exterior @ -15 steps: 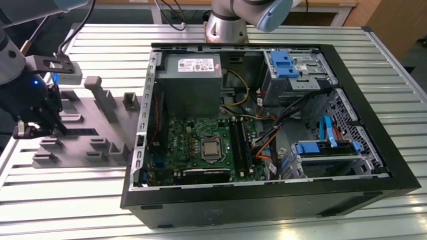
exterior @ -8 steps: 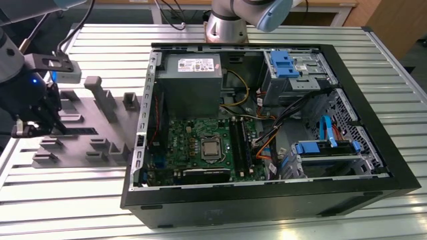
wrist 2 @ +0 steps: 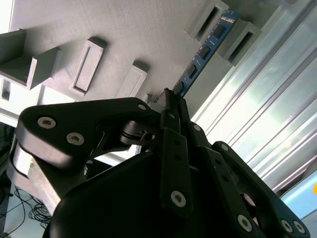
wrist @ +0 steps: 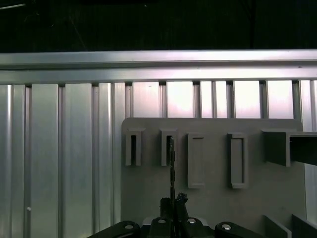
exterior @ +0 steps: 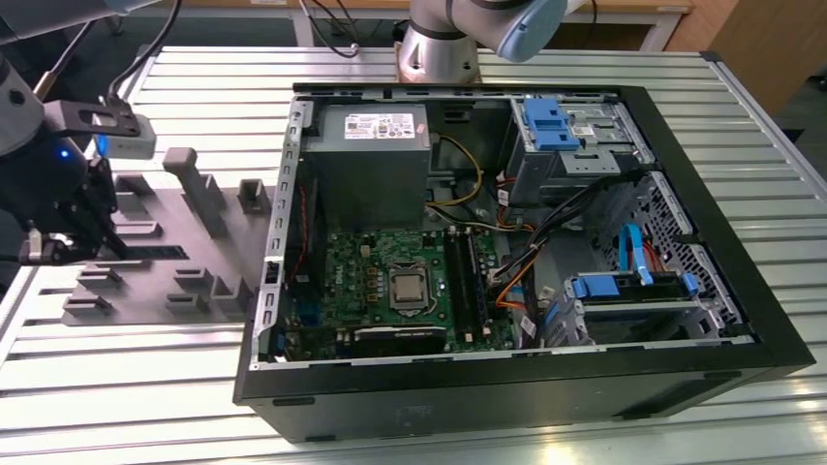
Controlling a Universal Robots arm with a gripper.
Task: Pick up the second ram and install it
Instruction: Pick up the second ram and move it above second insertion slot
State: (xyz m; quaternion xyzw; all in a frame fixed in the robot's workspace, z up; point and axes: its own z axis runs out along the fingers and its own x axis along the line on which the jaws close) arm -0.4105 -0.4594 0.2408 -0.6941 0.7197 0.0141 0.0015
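the second ram (wrist 2: 203,52) is held in the air above the grey fixture tray (wrist 2: 124,29), its far end clear of the slotted holders (wrist 2: 225,25); in the first wrist view it (wrist: 172,163) shows edge-on. the gripper (wrist 2: 168,99) has its fingers clenched on the stick's near end, at the exterior view's left (exterior: 65,242). well apart on the slatted metal table (exterior: 130,387), the open computer case (exterior: 517,397) holds the motherboard (exterior: 375,281) with its black memory slots (exterior: 463,281).
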